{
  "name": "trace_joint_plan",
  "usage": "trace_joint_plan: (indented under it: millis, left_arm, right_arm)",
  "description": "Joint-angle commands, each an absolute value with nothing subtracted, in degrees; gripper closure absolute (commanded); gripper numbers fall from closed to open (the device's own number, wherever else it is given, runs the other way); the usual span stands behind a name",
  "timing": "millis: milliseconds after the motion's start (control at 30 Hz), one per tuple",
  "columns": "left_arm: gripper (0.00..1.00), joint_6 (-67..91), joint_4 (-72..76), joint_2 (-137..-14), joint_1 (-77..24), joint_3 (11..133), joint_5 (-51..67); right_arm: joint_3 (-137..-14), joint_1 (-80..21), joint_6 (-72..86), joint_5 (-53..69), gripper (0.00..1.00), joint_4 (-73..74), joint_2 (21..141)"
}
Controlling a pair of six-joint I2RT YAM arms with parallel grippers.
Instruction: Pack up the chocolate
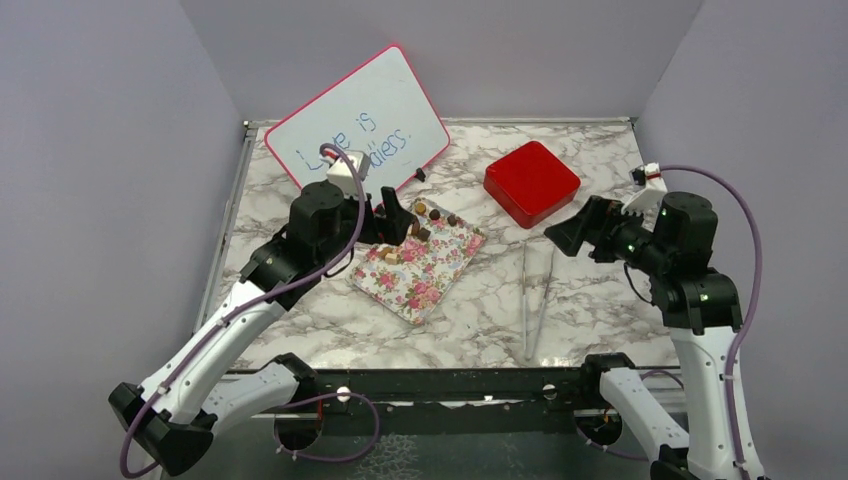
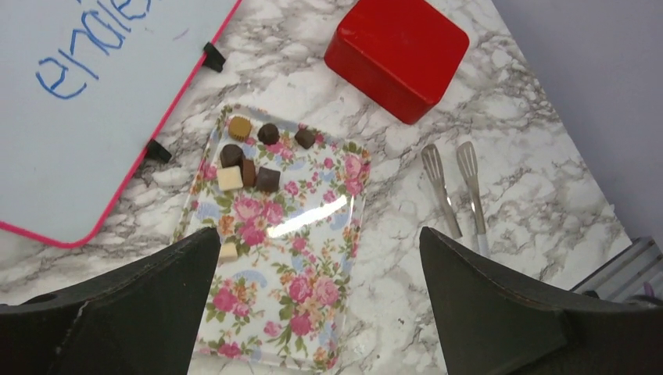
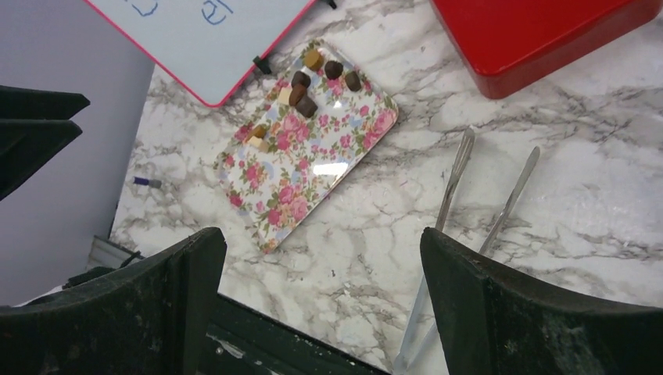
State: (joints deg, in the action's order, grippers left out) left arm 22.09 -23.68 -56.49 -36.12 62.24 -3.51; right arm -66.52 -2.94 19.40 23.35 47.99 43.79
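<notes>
Several pieces of chocolate, dark brown, mid-brown and cream, lie at the far end of a floral tray. One cream piece sits apart, close to my left finger. My left gripper hangs open above the tray with nothing between its fingers. Off to the right, my right gripper is open and empty above bare table, near the red box, which is closed.
Metal tongs lie on the marble table right of the tray. A pink-rimmed whiteboard leans at the back left. Grey walls enclose three sides.
</notes>
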Motion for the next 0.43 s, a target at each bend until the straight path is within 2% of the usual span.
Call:
trace_joint_plan:
  millis: [0,400]
  left_arm:
    - [0.01,22.4,-21.4,-50.4,-36.3,57.4,-3.9]
    - [0.01,23.1,-19.3,-46.9,-36.3,54.8,-5.5]
  right_arm:
    - [-63.1,-3.1,21.9,27.7,0.0,46.9,42.5]
    - [-63.9,-3.1,19.4,26.8,0.0,49.5,41.1]
